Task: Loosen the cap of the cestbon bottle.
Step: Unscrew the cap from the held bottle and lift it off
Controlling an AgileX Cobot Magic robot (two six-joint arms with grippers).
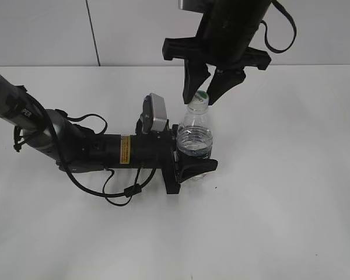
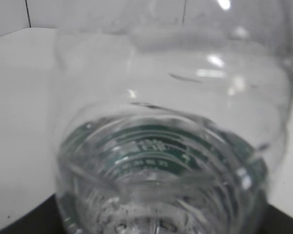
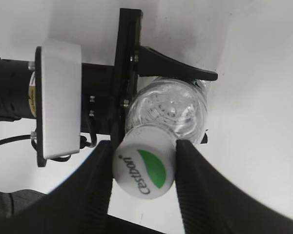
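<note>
1. Small clear ribbed plastic cestbon bottle (image 1: 195, 139) upright on white worktop (image 1: 280, 204).
2. Left gripper (image 1: 192, 158) jaws clamped on its body.
3. Right gripper (image 3: 143, 168) jaws clamped on round white green-patched cap (image 3: 144, 168).

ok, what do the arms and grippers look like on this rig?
Both arms are black. The left arm has loose black cables, a yellow warning label and a silver-grey wrist camera. The left gripper and right gripper have black wedge-shaped fingers on crossbars.
</note>
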